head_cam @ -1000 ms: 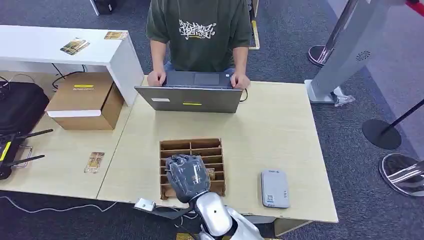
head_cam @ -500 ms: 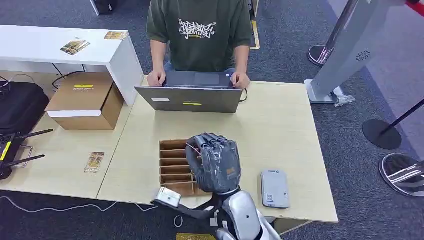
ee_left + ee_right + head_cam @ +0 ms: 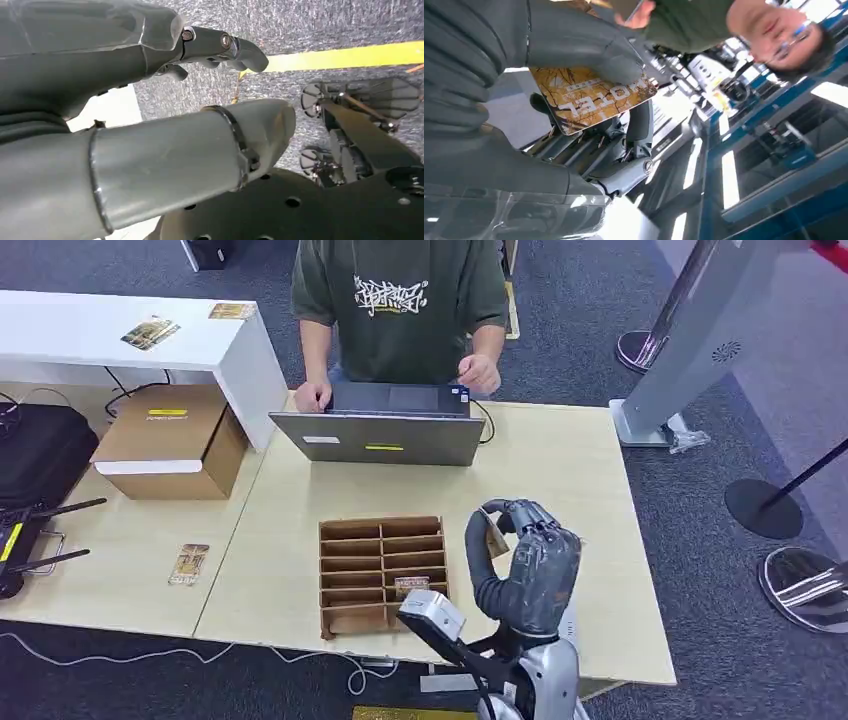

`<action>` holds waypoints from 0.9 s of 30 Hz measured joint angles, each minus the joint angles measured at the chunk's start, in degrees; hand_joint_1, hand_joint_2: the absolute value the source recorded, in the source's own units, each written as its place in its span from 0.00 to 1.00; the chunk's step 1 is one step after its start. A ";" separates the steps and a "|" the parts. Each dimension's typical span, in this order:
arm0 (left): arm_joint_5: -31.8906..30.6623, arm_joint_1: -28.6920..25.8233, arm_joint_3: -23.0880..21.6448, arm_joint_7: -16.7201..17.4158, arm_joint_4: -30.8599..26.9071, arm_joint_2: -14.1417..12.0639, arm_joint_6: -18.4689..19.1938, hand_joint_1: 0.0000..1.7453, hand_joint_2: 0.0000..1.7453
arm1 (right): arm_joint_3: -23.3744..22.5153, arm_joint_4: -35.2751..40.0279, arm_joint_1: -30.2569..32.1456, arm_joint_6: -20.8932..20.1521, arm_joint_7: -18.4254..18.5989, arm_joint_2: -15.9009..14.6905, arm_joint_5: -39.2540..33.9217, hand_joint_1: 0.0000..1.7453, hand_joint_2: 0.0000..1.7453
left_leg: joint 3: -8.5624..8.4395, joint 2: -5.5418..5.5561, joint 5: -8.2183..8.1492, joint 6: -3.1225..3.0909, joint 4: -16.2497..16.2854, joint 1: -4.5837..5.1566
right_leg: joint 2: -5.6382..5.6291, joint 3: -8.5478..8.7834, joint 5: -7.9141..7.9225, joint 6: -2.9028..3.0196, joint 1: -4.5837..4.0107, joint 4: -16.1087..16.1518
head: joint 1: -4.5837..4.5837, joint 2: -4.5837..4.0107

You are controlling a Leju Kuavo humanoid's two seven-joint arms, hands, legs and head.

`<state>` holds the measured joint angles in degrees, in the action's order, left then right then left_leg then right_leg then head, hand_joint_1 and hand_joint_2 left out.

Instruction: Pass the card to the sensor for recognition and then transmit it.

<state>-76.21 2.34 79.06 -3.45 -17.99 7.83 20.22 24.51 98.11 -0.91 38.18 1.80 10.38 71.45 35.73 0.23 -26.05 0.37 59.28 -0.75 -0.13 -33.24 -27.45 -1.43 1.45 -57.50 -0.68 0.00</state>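
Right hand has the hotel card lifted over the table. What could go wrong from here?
1. The right hand pinches the hotel card near one edge only, so it might slip.
2. The card reader is mostly hidden behind that hand in the head view, so alignment may be off.
3. The person's hand hovers over the laptop, so the handover might surprise them.

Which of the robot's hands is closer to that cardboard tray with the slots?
The right hand, raised just beside the tray and holding a card. The left hand hangs low over the floor.
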 joint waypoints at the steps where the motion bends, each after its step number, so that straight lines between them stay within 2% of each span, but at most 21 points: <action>1: -0.35 -0.01 0.00 -0.02 0.00 0.04 0.00 0.00 0.00 | -0.91 0.55 0.47 0.11 -0.35 0.04 0.13 0.95 1.00 | 0.00 0.00 0.00 0.00 0.00 0.00 | 0.00 0.00 0.00 0.00 0.00 0.00 | 0.00 0.00; 4: -1.53 -0.02 0.00 -0.26 0.00 0.04 -0.28 0.00 0.00 | -4.57 2.64 1.81 0.24 -3.05 1.18 0.55 0.97 1.00 | 0.00 0.00 0.00 0.00 0.00 0.00 | 0.00 0.00 0.00 0.00 0.00 0.00 | 0.00 0.00; 5: -1.88 -0.01 0.00 -0.33 0.00 0.02 -0.46 0.00 0.00 | -5.78 3.17 2.11 0.24 -4.08 1.62 0.46 0.92 1.00 | 0.00 0.00 0.00 0.00 0.00 0.00 | 0.00 0.00 0.00 0.00 0.00 0.00 | 0.00 0.00; 7: -2.32 0.03 0.00 -0.33 0.00 -0.04 -0.68 0.00 0.00 | -8.27 4.00 2.54 0.26 -6.16 2.60 -0.15 0.90 1.00 | 0.00 0.00 0.00 0.00 0.00 -0.01 | 0.00 0.00 0.00 0.00 -0.01 0.00 | 0.00 0.00; 15: -2.78 0.02 0.00 -0.79 0.00 -0.04 -0.68 0.00 0.00 | -12.60 4.44 1.74 0.24 -7.98 3.63 -1.33 0.92 1.00 | 0.01 0.00 0.00 0.00 0.00 0.00 | 0.00 0.02 0.01 0.00 0.00 0.00 | 0.00 0.00; 21: -4.86 0.15 -0.17 -1.01 0.00 -0.41 -0.61 0.00 0.00 | -13.47 1.11 -4.95 0.24 -6.30 3.67 -0.24 0.96 1.00 | -0.01 -0.01 0.03 0.01 0.00 -0.01 | -0.03 0.02 0.03 0.01 -0.01 -0.01 | 0.02 0.00; 23: -5.62 0.32 -0.57 -1.11 0.02 -0.72 -0.68 0.00 0.00 | -13.45 -1.60 -8.44 0.24 -5.42 3.67 0.20 0.97 1.00 | -0.02 -0.03 0.08 0.06 0.00 -0.02 | -0.04 0.03 0.05 0.02 -0.01 -0.02 | 0.00 0.00; 26: -6.84 0.73 -1.53 -1.33 0.55 -1.40 -0.70 0.00 0.00 | -13.05 -7.20 -14.48 0.22 -4.83 3.56 0.85 0.91 1.00 | -0.02 -0.03 0.12 0.11 0.00 -0.02 | -0.05 0.02 0.08 0.05 -0.01 -0.04 | -0.02 0.00; 27: -7.06 0.90 -1.68 -1.33 0.61 -1.57 -0.70 0.00 0.00 | -12.90 -8.29 -16.32 0.22 -4.83 3.52 1.03 0.94 1.00 | -0.02 -0.03 0.13 0.11 0.00 -0.04 | -0.04 0.03 0.08 0.05 -0.03 -0.04 | 0.00 0.00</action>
<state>-83.28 3.24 77.37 -4.79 -17.38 6.25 19.52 11.61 89.83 -17.24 38.40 -3.04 13.90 72.48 35.70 0.21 -25.92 0.48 59.28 -0.79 -0.18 -33.22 -27.36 -1.38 1.43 -57.55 -0.68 0.00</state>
